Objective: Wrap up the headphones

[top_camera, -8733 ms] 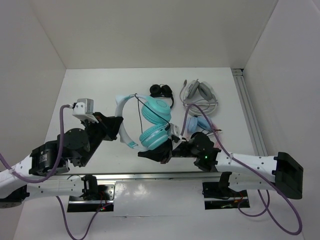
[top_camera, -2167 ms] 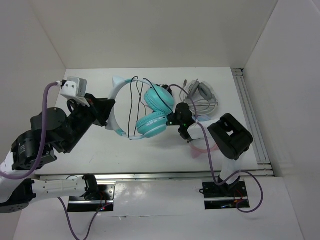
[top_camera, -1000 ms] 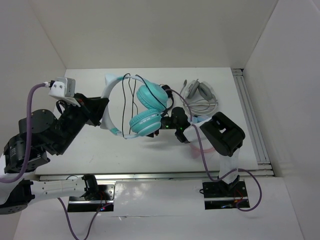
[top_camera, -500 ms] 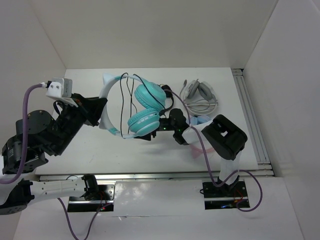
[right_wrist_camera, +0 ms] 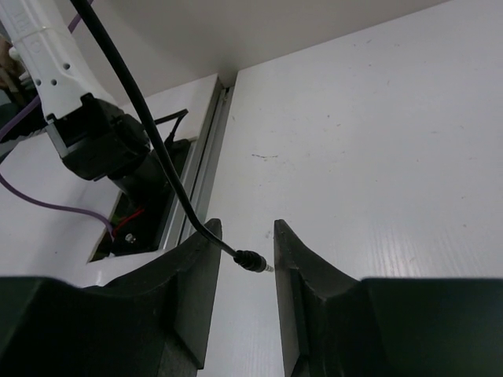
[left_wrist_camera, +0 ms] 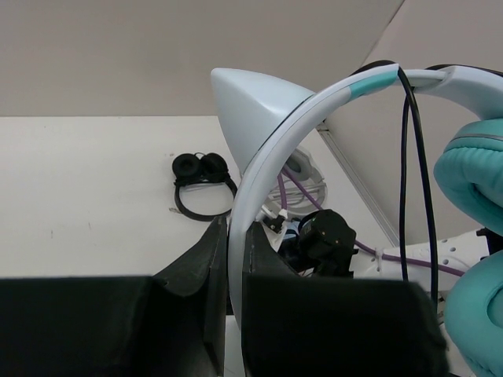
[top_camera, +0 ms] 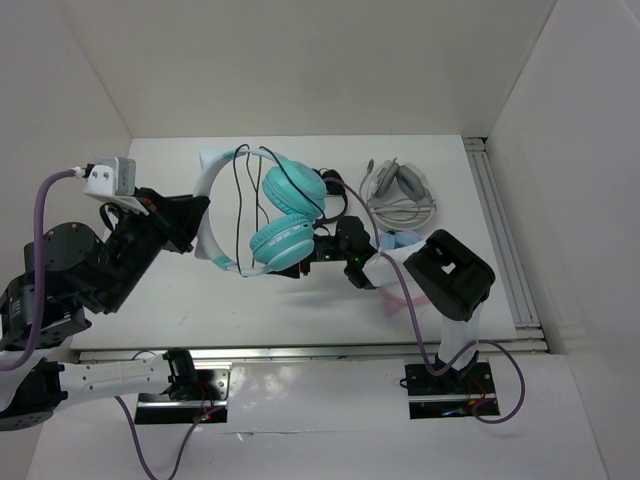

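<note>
The left gripper is squeezed tight on the white headband of the headphones. It holds them up above the table. A pointed ear sits just above its fingers. The two teal cups are on the right side of this gripper, one next to the other. The thin black cable goes over the headband. The right gripper is well below the lower cup. Its jaws are a little apart, and the cable's plug sits in the gap, not squeezed. A small black pair lies farther back on the table.
</note>
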